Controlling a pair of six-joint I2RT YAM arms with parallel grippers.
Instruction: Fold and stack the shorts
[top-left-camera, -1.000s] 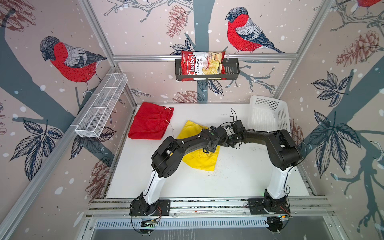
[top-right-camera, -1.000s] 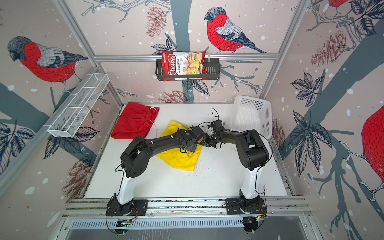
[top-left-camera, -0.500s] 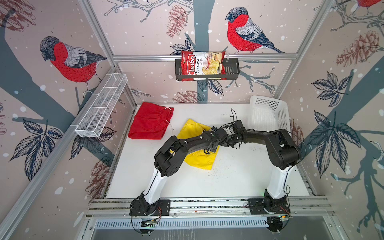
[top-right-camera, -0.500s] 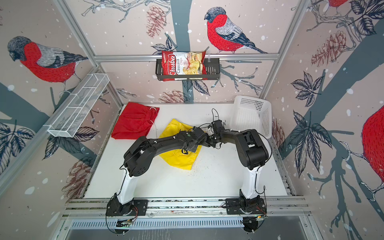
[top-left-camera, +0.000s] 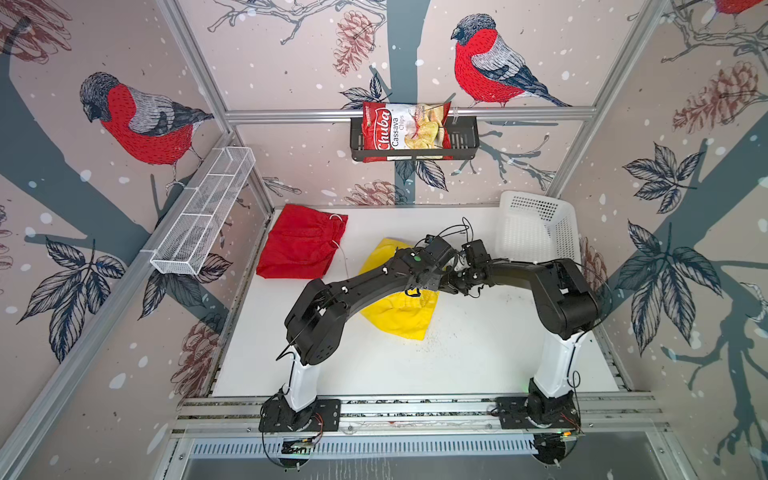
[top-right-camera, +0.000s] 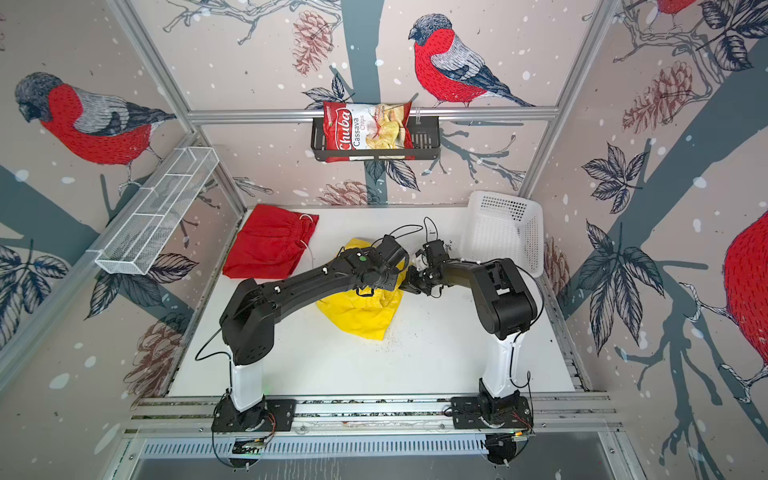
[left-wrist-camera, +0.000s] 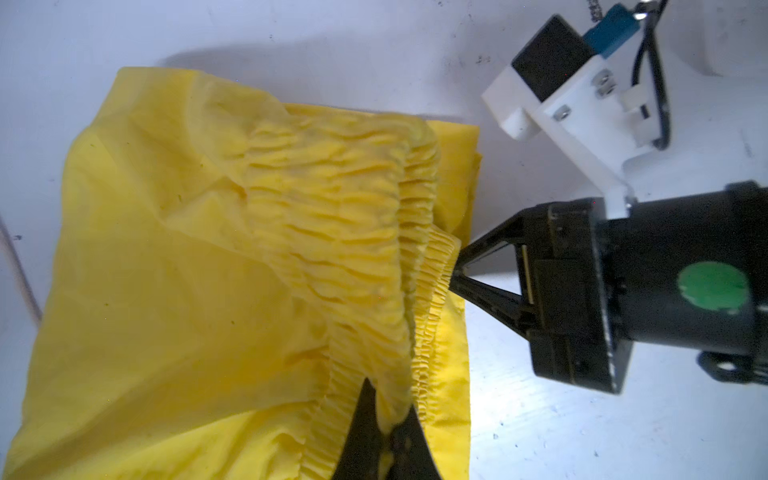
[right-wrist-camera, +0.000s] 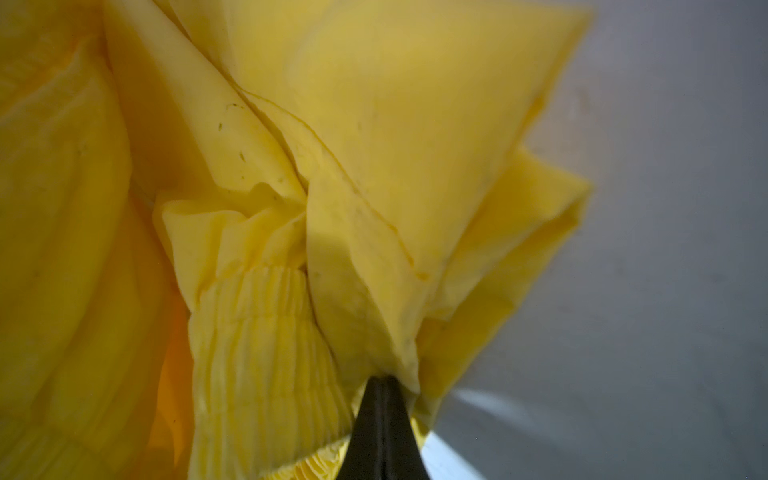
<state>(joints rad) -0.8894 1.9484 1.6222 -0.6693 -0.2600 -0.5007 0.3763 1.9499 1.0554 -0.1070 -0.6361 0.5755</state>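
The yellow shorts (top-left-camera: 399, 316) (top-right-camera: 361, 316) lie crumpled mid-table, partly under both wrists. In the left wrist view my left gripper (left-wrist-camera: 384, 401) is shut on a fold of their gathered elastic waistband (left-wrist-camera: 345, 232). My right gripper (left-wrist-camera: 455, 270) pinches the same waistband's edge a short way along. Seen from the right wrist, the right gripper (right-wrist-camera: 384, 380) is shut on yellow fabric (right-wrist-camera: 374, 166) that hangs bunched in front of the lens. In both top views the two grippers (top-left-camera: 432, 286) (top-left-camera: 448, 281) nearly meet at the shorts' right edge. The red shorts (top-left-camera: 301, 245) (top-right-camera: 270, 245) lie flat at the back left, untouched.
A white perforated basket (top-left-camera: 536, 232) stands at the back right, close behind the right arm. A chips bag (top-left-camera: 405, 131) sits in a black shelf on the back wall. A white wire rack (top-left-camera: 203, 212) hangs on the left wall. Dark crumbs (top-left-camera: 434, 338) dot the table.
My left gripper has shut on the yellow waistband, and the left arm has shifted slightly. The right gripper has kept its hold in the same place.
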